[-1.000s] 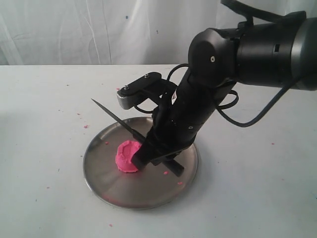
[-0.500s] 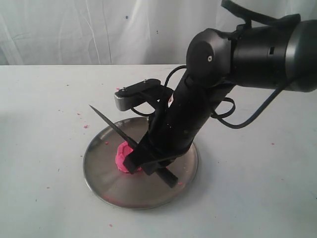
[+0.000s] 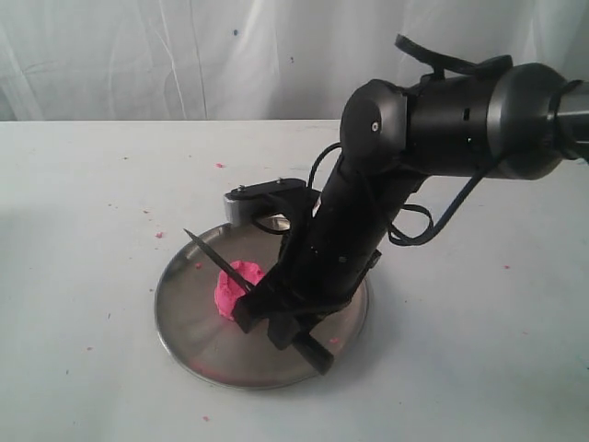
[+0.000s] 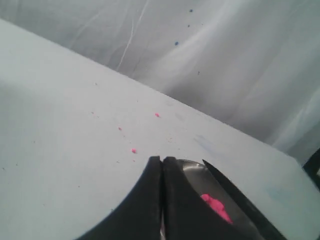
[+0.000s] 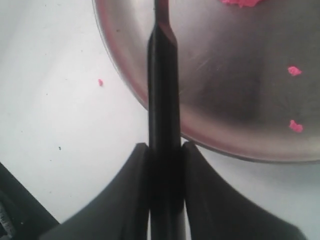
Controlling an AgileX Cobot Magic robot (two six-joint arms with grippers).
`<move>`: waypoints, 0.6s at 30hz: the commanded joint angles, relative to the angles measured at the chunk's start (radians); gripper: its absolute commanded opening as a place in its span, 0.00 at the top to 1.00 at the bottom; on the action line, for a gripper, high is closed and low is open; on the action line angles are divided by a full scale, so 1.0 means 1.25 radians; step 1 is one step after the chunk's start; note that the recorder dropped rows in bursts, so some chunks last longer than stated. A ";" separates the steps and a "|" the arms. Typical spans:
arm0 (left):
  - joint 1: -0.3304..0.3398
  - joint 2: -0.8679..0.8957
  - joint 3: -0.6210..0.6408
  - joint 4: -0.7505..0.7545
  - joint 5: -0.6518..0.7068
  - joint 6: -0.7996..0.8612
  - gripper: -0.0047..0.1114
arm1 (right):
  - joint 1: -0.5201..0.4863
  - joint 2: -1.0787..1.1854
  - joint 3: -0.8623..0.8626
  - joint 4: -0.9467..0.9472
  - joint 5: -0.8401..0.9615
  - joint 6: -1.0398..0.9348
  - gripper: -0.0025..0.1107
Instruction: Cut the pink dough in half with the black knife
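Note:
The pink dough [image 3: 229, 292] lies as a lump left of centre on the round steel plate [image 3: 189, 322]. The black knife [image 3: 213, 254] slants down over it, its edge touching the dough's top, the tip pointing up and left. My right gripper [image 3: 276, 320] is shut on the knife's handle [image 5: 162, 100], with fingers either side [image 5: 165, 146]. The arm hides the dough's right part. My left gripper [image 4: 161, 164] is shut and holds nothing; beyond it I see the plate [image 4: 192, 172], the dough [image 4: 216, 206] and the blade [image 4: 235, 197]. The left arm does not show in the exterior view.
Tiny pink crumbs lie on the plate [image 5: 294, 71] and scattered on the white table [image 3: 219, 166]. A white curtain [image 3: 138, 55] hangs behind the table. The right arm's black cable [image 3: 442, 226] loops over the table right of the plate.
The right arm has dropped lower and the knife has come down with it. The blade's tip sank toward the plate and the edge now meets the dough.

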 commanded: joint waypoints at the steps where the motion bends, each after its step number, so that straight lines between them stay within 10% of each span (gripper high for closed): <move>1: -0.030 -0.004 -0.078 0.007 0.142 -0.090 0.96 | -0.009 -0.006 -0.007 0.006 0.001 -0.020 0.98; 9: -0.151 0.296 -0.511 -0.172 0.644 0.396 0.96 | -0.009 -0.006 -0.007 -0.001 0.005 -0.045 0.98; 18: -0.151 0.605 -0.576 -0.095 0.569 0.549 0.96 | -0.009 -0.057 -0.007 0.004 0.009 -0.048 0.98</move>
